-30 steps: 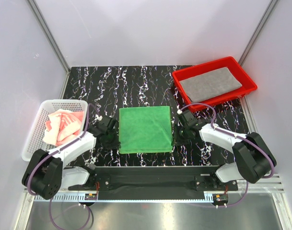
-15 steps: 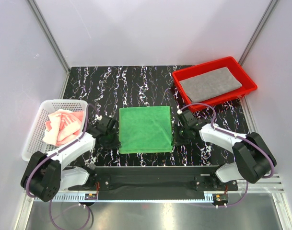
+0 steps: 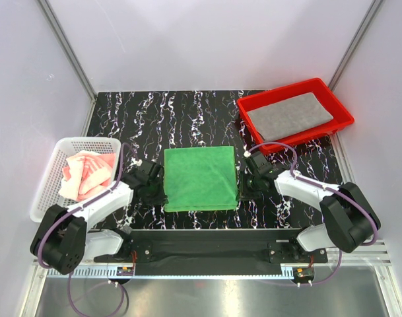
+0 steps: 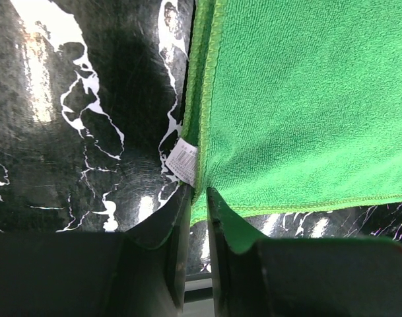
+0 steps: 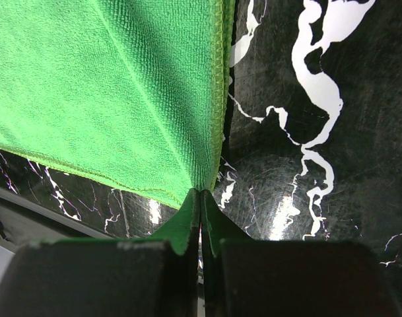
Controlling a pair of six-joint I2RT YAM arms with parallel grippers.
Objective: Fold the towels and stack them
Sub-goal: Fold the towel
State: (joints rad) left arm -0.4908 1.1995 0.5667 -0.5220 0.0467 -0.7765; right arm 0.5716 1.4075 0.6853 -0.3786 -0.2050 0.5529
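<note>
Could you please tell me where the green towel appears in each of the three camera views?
Top external: green towel at table centre, between both arms.
Left wrist: it fills the upper right, its corner between the slightly parted left gripper fingers.
Right wrist: it fills the upper left, its corner pinched by the right gripper.
Shared landmark: the black marbled table, visible in every view.

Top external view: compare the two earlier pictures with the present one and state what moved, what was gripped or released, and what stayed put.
Almost nothing changed. Only the left arm's rear links shifted slightly and came back; nothing was grasped or released. The left gripper stays slightly open and the right gripper pinched at opposite near corners of the bright green terry towel, which lies flat as before. The grey towel in the red plastic tray and the pink towel in the white lattice basket are unmoved.
</note>
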